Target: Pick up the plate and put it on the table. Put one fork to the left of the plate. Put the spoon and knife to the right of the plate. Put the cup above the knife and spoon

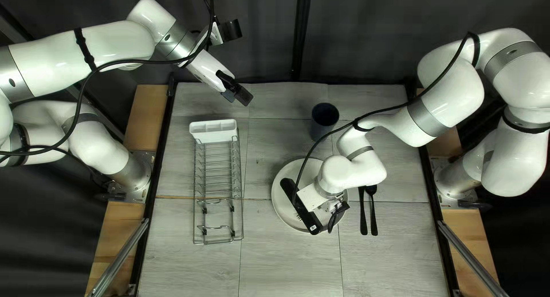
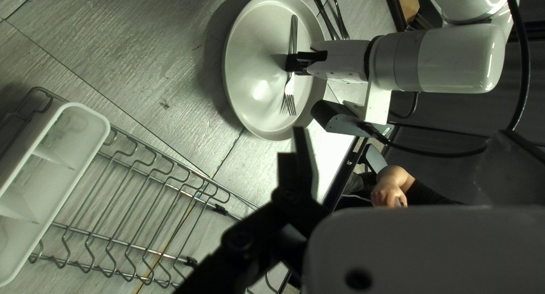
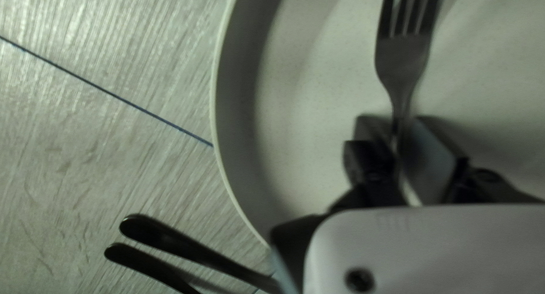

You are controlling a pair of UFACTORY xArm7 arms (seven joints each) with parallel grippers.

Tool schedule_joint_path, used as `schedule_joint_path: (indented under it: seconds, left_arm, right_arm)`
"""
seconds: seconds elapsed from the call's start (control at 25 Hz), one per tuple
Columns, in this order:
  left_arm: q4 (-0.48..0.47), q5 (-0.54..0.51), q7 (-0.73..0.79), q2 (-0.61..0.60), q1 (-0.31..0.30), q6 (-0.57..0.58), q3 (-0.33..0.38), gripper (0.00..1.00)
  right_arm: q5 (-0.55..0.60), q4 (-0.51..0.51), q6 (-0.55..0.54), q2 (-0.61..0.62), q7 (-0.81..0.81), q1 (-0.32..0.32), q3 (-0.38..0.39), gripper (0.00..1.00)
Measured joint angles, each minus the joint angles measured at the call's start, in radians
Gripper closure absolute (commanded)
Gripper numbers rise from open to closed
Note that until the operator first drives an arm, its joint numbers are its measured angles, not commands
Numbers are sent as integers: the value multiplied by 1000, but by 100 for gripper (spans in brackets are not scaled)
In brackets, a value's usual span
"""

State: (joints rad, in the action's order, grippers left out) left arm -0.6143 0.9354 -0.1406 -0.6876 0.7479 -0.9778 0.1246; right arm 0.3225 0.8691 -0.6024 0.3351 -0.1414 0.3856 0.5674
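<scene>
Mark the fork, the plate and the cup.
fork (image 3: 399, 62): right wrist view, base of its tines.
plate (image 1: 283, 194): top left view, bare left side.
cup (image 1: 324, 118): top left view, its dark mouth.

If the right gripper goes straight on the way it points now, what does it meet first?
The plate, just beyond the fork that the right gripper grips; the gap left is unclear.

A wire dish rack lies flat on the grey desk, at the left of the top left view. A white plastic caddy with dividers sits at the rack's far end, against its wires. Pale wooden boards flank the desk, and a dark curtain hangs behind it. In the left wrist view, past the desk's edge, a person's hand shows from a dark sleeve, perhaps gripping something.
</scene>
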Motion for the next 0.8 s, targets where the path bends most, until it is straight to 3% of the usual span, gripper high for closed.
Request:
schedule_joint_path:
  seconds: [0.28, 0.44, 0.68, 0.8]
  left_arm:
    - [0, 0, 0, 0, 0, 0, 0, 0]
    - [0, 0, 0, 0, 0, 0, 0, 0]
    - [0, 0, 0, 0, 0, 0, 0, 0]
    - [0, 0, 0, 0, 0, 0, 0, 0]
  right_arm:
    - [-85, 6, -172, -229, 62, -24, 58, 100]
    - [-126, -8, -255, -357, 187, -33, 77, 100]
    - [-82, 43, -370, -365, 554, -35, 113, 100]
    - [-59, 63, -400, -353, 621, -38, 124, 100]
